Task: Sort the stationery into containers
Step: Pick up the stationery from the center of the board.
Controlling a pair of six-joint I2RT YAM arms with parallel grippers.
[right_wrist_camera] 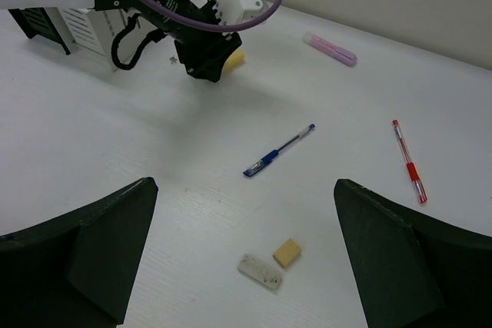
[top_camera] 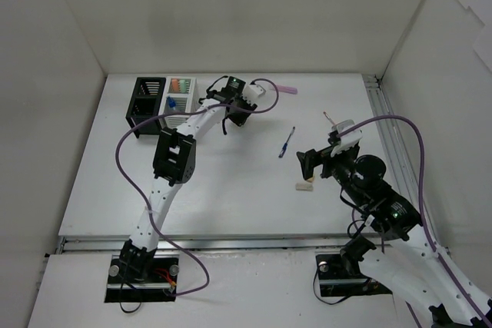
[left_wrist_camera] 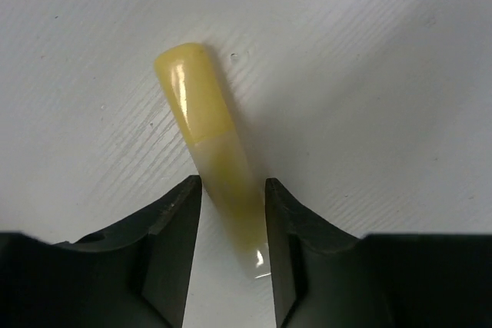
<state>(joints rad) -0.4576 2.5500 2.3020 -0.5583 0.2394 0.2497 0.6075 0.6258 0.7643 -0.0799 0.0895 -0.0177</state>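
- Left claw straddles the yellow highlighter. The right pad looks to be touching the barrel, with a thin strip of surface showing along the left pad. Can't tell if it's actually clamped.
- From the wrist view the highlighter runs out of the claw toward 11 o'clock, cap end far and tail end between the pads.
- From the top view that claw sits just at 3 o'clock of the white organizer, with the black organizer joined at its 9 o'clock side.
- The white one already shows coloured caps inside.
- Handling, my read: light, stiff plastic tube with a glossy skin, so slippery under the pads. Not fragile, moderate squeeze is enough.
- The hold is near the tail, off balance and skewed to the pads, so expect it to pivot or droop cap-down when tilted.
- A better hold would be mid-barrel just behind the cap seam, pads square across the body.
- Right claw is spread wide with nothing in it, hovering over the surface.
- Two erasers lie side by side at its 6 o'clock, the blue pen at 12.
- The red pen lies at 3 and the pink highlighter far out at 1.
- All of these are loose on the surface, not yet sorted.
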